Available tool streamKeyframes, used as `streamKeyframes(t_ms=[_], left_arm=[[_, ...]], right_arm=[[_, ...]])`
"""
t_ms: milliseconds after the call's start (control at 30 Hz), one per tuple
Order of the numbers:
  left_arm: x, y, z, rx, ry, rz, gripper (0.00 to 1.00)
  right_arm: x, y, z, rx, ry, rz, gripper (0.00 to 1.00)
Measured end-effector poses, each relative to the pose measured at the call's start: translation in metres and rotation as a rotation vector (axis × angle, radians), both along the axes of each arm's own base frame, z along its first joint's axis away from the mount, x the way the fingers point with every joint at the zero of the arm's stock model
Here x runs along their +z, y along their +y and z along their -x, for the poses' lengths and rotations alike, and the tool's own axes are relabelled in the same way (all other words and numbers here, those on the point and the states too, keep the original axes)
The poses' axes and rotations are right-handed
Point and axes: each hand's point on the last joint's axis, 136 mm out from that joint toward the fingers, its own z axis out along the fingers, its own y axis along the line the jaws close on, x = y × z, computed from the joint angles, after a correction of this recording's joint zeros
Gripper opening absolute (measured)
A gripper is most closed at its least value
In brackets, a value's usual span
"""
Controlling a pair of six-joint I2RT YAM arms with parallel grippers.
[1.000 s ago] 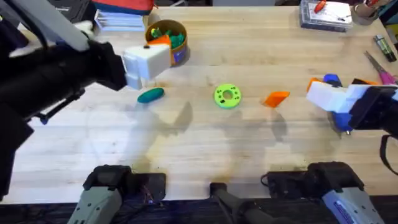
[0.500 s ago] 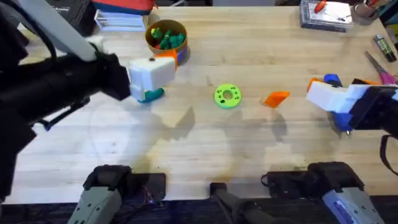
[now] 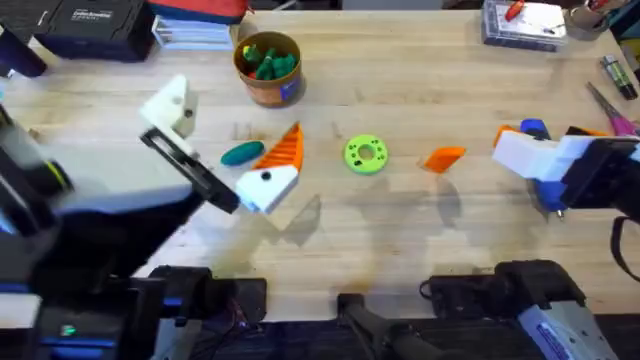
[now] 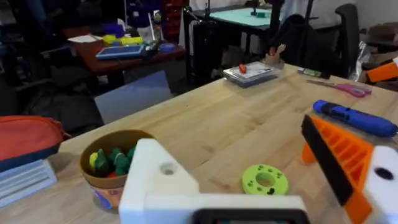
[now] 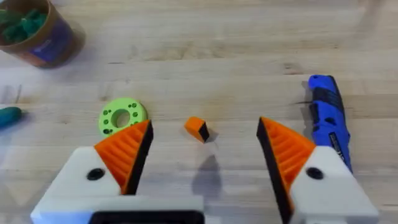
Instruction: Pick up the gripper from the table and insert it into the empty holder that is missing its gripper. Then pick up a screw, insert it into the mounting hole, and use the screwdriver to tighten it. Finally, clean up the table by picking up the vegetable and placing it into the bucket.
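Note:
The gripper, a small orange wedge (image 3: 443,158) (image 5: 198,129), lies on the table (image 3: 400,240) right of centre. My left gripper (image 3: 232,125) (image 4: 249,162) hangs open above the dark green vegetable (image 3: 242,153). One of its fingers is the bare white holder (image 3: 170,105) (image 4: 155,180); the other carries an orange ribbed tip (image 3: 285,150) (image 4: 339,158). My right gripper (image 3: 510,150) (image 5: 205,155) stands open to the right of the wedge, both orange pads on. The blue screwdriver (image 3: 550,190) (image 5: 326,118) (image 4: 354,118) lies partly under it. The bucket (image 3: 268,68) (image 4: 112,165) (image 5: 37,34) holds several green toys.
A bright green disc with holes (image 3: 365,155) (image 5: 122,116) (image 4: 265,180) sits mid-table between vegetable and wedge. Pink-handled scissors (image 3: 612,112) (image 4: 342,87) lie at the right edge. A slotted plastic tray, a red pouch (image 3: 195,10) and a clear box (image 3: 525,25) line the far edge.
My left arm has swung back and down from beside the bucket. Its gripper has turned and now shows both fingers spread over the vegetable. The right arm has not moved.

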Motion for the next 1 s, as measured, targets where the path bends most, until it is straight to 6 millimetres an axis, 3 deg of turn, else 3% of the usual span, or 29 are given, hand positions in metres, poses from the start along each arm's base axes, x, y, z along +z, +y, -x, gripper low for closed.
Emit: streamKeyframes(t_ms=[400,667,1000], left_arm=[[-0.044,-0.003,0.002,-0.022,-0.052,0.026,0.985],[-0.094,-0.007,0.001,-0.052,0.158,0.022,0.985],[-0.095,-0.019,0.014,-0.153,0.172,0.021,0.985]], right_arm=[[0.0,0.0,0.0,0.0,0.0,0.0,0.994],[0.0,0.0,0.0,0.0,0.0,0.0,0.994],[0.0,0.0,0.0,0.0,0.0,0.0,0.994]])
